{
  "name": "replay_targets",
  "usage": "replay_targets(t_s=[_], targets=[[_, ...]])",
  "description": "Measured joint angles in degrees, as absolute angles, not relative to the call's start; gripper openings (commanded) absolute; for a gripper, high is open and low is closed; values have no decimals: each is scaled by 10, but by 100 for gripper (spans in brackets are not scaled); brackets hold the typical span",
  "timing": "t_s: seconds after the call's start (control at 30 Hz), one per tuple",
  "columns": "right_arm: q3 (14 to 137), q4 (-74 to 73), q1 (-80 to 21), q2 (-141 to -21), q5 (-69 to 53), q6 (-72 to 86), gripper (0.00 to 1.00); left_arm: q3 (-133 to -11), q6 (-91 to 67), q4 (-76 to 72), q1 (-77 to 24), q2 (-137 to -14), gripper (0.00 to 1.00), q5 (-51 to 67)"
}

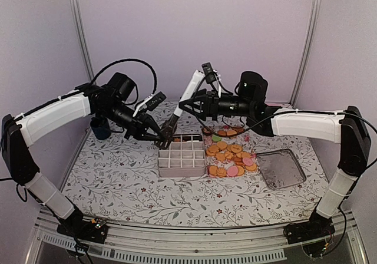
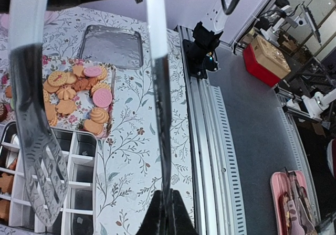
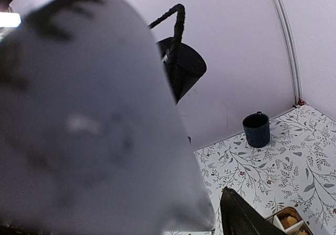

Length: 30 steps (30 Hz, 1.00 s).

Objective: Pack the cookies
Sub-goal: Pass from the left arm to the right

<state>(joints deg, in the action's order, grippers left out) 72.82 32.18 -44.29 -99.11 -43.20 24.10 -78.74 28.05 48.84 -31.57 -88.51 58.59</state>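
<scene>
While poised at the far left corner of the white gridded plastic box (image 1: 181, 164), clamped shut on one blade tip of the long white-handled metal tongs (image 2: 157, 88): left fingers (image 2: 157, 219). Right fingers (image 3: 239, 216) up by the tongs' white handle, partly open. Small round orange-tan and pink cookies (image 1: 231, 157) heaped just right of the box, mid-desk (image 1: 118, 181), well clear of both pairs of fingers; a few more inside its compartments.

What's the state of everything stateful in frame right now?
box: open, most cells empty.
lid: off, lying apart to the right.
cookies: mostly unpacked, heaped beside the box; a few in cells.
tongs: arms spread, over the box.
left gripper: shut, pinching one tongs arm.
right gripper: at the tongs; partly open.
mug: upright.
</scene>
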Motion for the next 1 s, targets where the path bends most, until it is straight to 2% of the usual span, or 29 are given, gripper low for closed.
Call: replay_targets(t_s=[0.33,0.43,0.7,0.9,1.0], targets=[[736,319,-443,-993,-432,242,41,-776,268,444,-316,-885,0,560],[736,322,-443,-993,-433,244,39,-775,265,435,-316,-885,0,554],[736,321,-443,-993,-431,236,38,-775,263,429,-316,-885,0,547],[736,319,-443,-993,-426,219,51,-775,263,428,-316,-885,0,546],[736,317,-442,-993,-425,211,52,-775,263,430,-316,-885,0,546]])
